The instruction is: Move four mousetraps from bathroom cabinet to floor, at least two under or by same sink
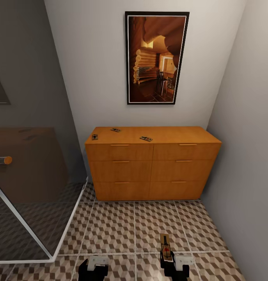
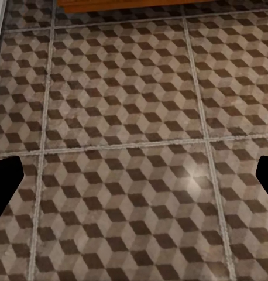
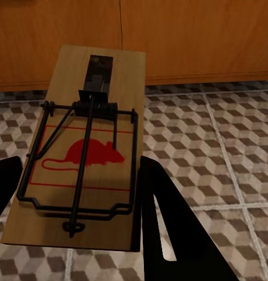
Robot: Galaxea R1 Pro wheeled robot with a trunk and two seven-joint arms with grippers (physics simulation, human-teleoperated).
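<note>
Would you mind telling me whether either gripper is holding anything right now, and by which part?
The right gripper holds a mousetrap by the long side edges of its near end. The left gripper is open and holds nothing.

four mousetraps in all: three lie on the cabinet (image 1: 153, 164) top, one (image 1: 94, 137) near its left edge, one (image 1: 116, 130) toward the back, one (image 1: 146, 138) nearer the middle, and a fourth (image 1: 165, 246) is in the right pincer (image 1: 175, 266). one cabinet, six drawers. two pincers, counting the left pincer (image 1: 93, 269). one framed picture (image 1: 156, 57).
</note>
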